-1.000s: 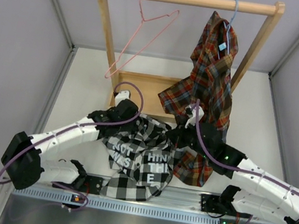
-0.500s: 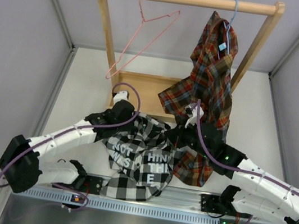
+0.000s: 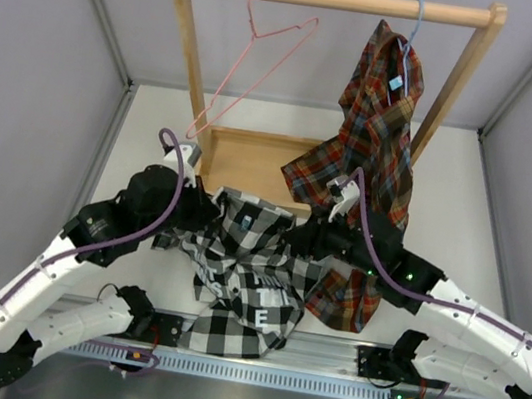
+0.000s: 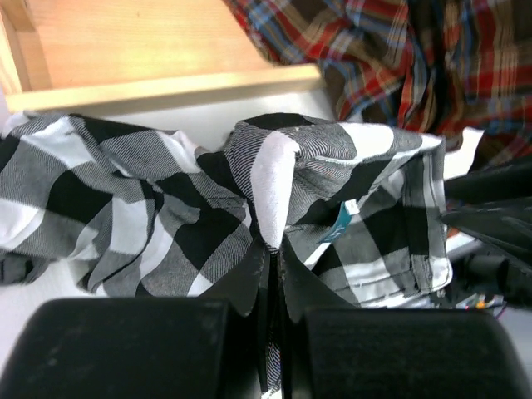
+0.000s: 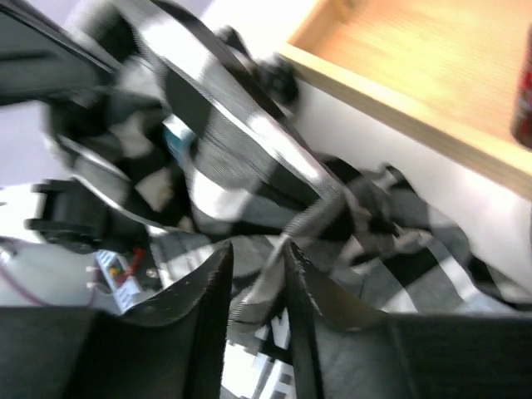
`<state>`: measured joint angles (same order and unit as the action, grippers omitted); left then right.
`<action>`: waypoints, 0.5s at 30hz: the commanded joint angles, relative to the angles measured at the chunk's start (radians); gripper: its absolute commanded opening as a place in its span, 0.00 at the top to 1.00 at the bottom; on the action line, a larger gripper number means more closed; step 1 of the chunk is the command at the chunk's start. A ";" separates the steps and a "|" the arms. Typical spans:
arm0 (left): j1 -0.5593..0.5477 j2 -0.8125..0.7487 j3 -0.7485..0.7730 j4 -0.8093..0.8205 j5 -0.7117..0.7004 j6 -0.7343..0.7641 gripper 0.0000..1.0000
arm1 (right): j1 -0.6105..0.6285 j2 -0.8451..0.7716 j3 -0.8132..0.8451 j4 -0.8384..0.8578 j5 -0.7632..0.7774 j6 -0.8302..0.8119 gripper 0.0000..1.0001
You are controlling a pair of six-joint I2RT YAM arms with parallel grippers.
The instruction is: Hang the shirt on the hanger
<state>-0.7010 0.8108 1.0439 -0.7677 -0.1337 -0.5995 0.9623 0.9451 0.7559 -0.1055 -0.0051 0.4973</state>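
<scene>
The black-and-white check shirt (image 3: 246,275) hangs bunched between my two grippers over the table's near middle; only the white letter "E" of its print shows clearly. My left gripper (image 3: 205,212) is shut on a fold of the shirt (image 4: 274,179) near its upper left edge, jaws pressed together (image 4: 274,253). My right gripper (image 3: 302,238) is opening at the shirt's upper right edge, with a thick band of fabric between its fingers (image 5: 259,253); that view is blurred. The pink hanger (image 3: 257,66) hangs empty and tilted on the wooden rail, above and behind my left gripper.
The wooden rack's rail (image 3: 338,0) spans the back, its base tray (image 3: 252,157) just behind the shirt. The red plaid shirt (image 3: 371,145) on a light blue hanger (image 3: 415,31) hangs at the right, trailing onto the table by my right arm. Grey walls close both sides.
My left arm has risen and swung left and back, lifting the shirt's left edge. The shirt has bunched up, hiding most of its lettering. My right gripper has shifted only slightly.
</scene>
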 commanded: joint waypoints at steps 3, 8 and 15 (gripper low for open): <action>0.001 -0.024 0.031 -0.163 0.016 0.035 1.00 | 0.013 -0.038 0.141 -0.025 -0.154 0.017 0.54; 0.001 -0.056 0.019 -0.163 -0.017 -0.009 1.00 | 0.015 0.016 0.376 -0.167 -0.107 -0.002 0.29; 0.001 -0.165 -0.056 -0.163 -0.027 -0.088 1.00 | 0.117 0.322 0.809 -0.375 0.319 0.032 0.01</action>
<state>-0.7010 0.6956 1.0233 -0.9215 -0.1402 -0.6361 1.0157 1.1576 1.4231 -0.3622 0.0811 0.5144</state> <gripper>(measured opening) 0.029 0.991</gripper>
